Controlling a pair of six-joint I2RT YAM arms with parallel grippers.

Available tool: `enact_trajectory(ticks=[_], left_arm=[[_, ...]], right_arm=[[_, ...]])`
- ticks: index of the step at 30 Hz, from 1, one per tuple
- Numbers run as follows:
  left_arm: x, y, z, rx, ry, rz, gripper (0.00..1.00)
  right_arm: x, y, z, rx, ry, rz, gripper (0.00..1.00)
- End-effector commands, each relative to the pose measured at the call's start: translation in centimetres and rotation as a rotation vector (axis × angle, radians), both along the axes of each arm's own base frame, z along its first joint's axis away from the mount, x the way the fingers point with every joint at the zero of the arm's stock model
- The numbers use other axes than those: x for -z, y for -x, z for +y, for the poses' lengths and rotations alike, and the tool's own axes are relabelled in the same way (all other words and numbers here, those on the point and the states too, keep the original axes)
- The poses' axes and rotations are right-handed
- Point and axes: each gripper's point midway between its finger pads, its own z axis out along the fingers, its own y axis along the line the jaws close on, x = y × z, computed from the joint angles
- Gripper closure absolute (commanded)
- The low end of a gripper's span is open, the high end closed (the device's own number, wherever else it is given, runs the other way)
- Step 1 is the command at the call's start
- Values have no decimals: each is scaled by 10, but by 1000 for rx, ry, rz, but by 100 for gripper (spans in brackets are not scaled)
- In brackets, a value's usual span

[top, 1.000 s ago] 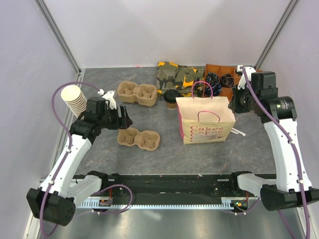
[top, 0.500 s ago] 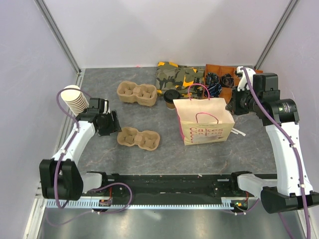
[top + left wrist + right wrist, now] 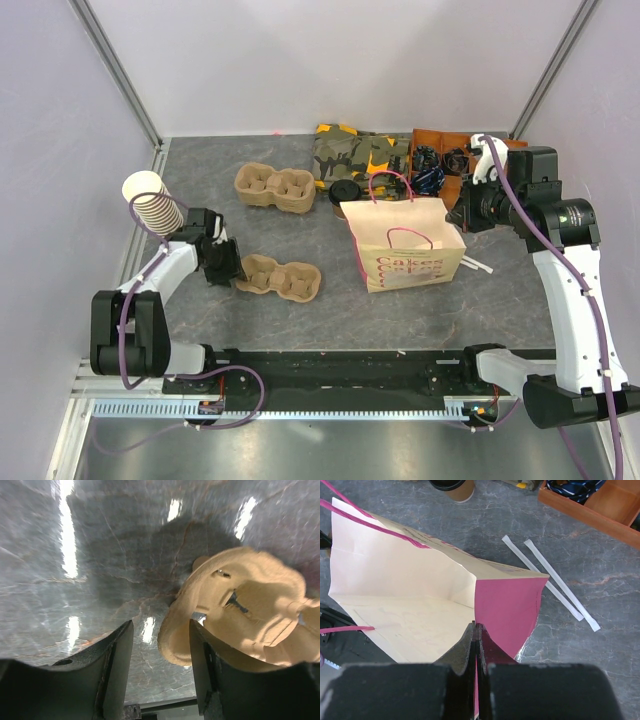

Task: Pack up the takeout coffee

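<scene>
The takeout coffee [image 3: 346,191], a tan cup with a black lid, stands just behind the paper bag [image 3: 405,245], which partly hides it; its base shows at the top of the right wrist view [image 3: 454,487]. My right gripper [image 3: 476,630] is shut on the bag's [image 3: 410,595] right rim, holding its mouth open [image 3: 462,212]. My left gripper [image 3: 160,672] is low at the left end of the near pulp cup carrier [image 3: 280,278]. It is open, with the carrier's [image 3: 235,615] rim between the jaws, close to the right finger.
A second pulp carrier [image 3: 275,185] lies further back. A stack of lidless cups [image 3: 152,200] stands at the left wall. Camouflage cloth [image 3: 355,152] and a wooden box [image 3: 445,155] are at the back. Two wrapped straws [image 3: 555,587] lie right of the bag.
My left arm pulled back and dropped to the near carrier's left end, its jaws narrowing. The right gripper shifted the bag slightly left, so it covers more of the coffee.
</scene>
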Motion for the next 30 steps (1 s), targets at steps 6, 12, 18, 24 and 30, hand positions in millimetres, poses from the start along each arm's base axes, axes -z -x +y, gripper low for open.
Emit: enact_trajectory(ticks=[6, 12, 18, 24, 30], left_arm=[[6, -5, -11, -5, 66, -14, 59], [5, -6, -12, -3, 72, -17, 73], [6, -5, -12, -2, 73, -14, 86], [6, -6, -13, -2, 78, -9, 93], [4, -6, -14, -6, 86, -10, 98]], right_arm=[[-7, 5, 9, -83, -20, -35, 100], [15, -4, -3, -39, 50, 24, 99], [34, -14, -21, 5, 152, 72, 83], [41, -13, -30, 34, 195, 101, 59], [50, -4, -29, 29, 183, 134, 58]])
